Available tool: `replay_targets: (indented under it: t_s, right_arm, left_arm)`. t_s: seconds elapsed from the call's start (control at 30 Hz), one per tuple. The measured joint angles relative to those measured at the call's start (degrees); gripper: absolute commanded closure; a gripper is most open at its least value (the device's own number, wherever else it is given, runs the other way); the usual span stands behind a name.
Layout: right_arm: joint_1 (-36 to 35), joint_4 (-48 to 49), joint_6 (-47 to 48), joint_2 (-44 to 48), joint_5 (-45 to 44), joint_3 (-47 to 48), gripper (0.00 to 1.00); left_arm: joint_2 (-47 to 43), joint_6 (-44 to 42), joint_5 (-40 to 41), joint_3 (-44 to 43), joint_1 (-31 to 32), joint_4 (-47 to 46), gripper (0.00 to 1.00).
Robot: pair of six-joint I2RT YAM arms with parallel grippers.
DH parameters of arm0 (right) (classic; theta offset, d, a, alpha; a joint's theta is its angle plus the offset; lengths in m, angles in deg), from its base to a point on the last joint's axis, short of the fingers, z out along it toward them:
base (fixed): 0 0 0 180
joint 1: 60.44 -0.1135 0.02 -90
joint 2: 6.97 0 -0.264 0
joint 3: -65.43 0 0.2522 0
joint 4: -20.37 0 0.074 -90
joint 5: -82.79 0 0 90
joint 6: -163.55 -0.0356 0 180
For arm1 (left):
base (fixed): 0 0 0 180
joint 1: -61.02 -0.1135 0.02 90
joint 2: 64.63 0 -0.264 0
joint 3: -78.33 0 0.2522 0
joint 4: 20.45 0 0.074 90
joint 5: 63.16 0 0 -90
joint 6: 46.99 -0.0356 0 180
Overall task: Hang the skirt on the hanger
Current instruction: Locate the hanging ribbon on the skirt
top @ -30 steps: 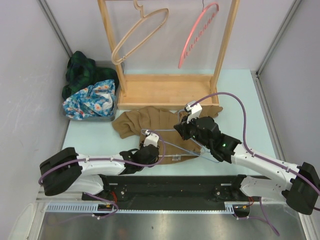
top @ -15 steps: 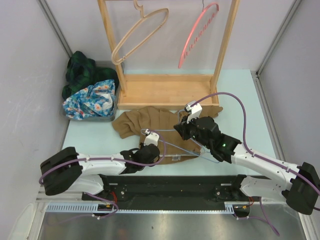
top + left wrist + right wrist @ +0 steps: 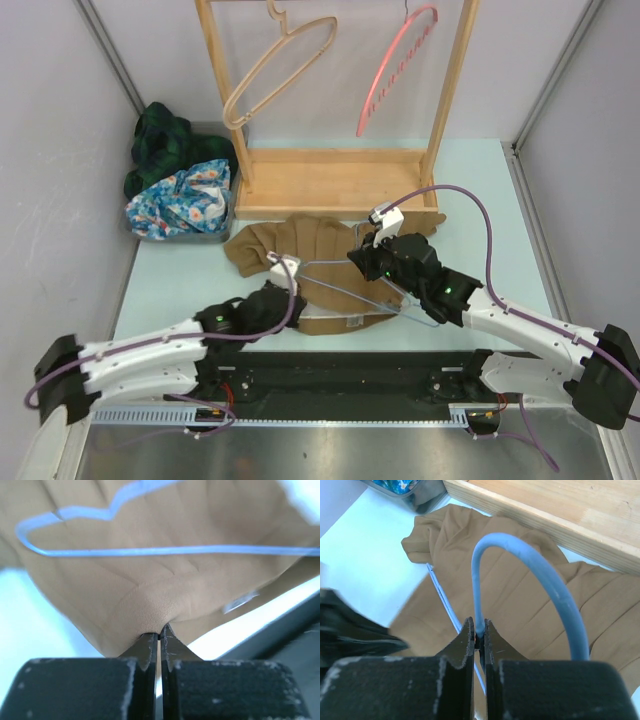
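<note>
The wooden rack (image 3: 340, 185) stands at the back of the table (image 3: 490, 210). The tan skirt (image 3: 290, 240) lies crumpled just in front of the rack's base, not yet hung. The blue wire hanger (image 3: 175, 551) rests across the skirt, its hook pinched in the tightly closed right gripper (image 3: 479, 630). The change is at the left gripper (image 3: 160, 636): half open 1 second ago, its jaws have now clamped a fold at the skirt's near edge, so the cloth can probably be drawn onto the hanger.
</note>
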Motion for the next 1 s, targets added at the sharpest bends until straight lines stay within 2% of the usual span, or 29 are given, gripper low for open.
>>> replay_targets:
  t_s: [0.1, 0.23, 0.47, 0.63, 0.83, 1.0]
  right_arm:
    - [0.0, 0.0, 0.0, 0.0, 0.0, 0.0, 1.0]
    - [0.0, 0.3, -0.1, 0.1, 0.1, 0.1, 1.0]
    - [0.2, 0.7, -0.1, 2.1, -0.1, 0.5, 1.0]
    - [0.4, 1.0, 0.0, 2.0, -0.1, 1.4, 1.0]
    - [0.5, 0.0, 0.0, -0.6, 0.0, 2.5, 1.0]
    - [0.5, -0.7, 0.0, -0.7, -0.3, 2.6, 1.0]
  left_arm:
    - [-12.0, 0.0, -2.1, 0.0, -2.0, 4.0, 1.0]
    - [-18.0, 0.2, -3.2, -0.4, -6.2, 8.3, 1.0]
    - [-17.4, 0.8, -4.0, -1.1, -8.2, 12.5, 1.0]
    - [-18.0, 0.2, -8.1, -1.0, -8.4, 11.4, 1.0]
    - [-9.7, 0.6, -11.0, -1.0, -8.3, 9.0, 1.0]
    - [-4.0, 2.0, -7.0, -3.0, -9.7, 12.5, 1.0]
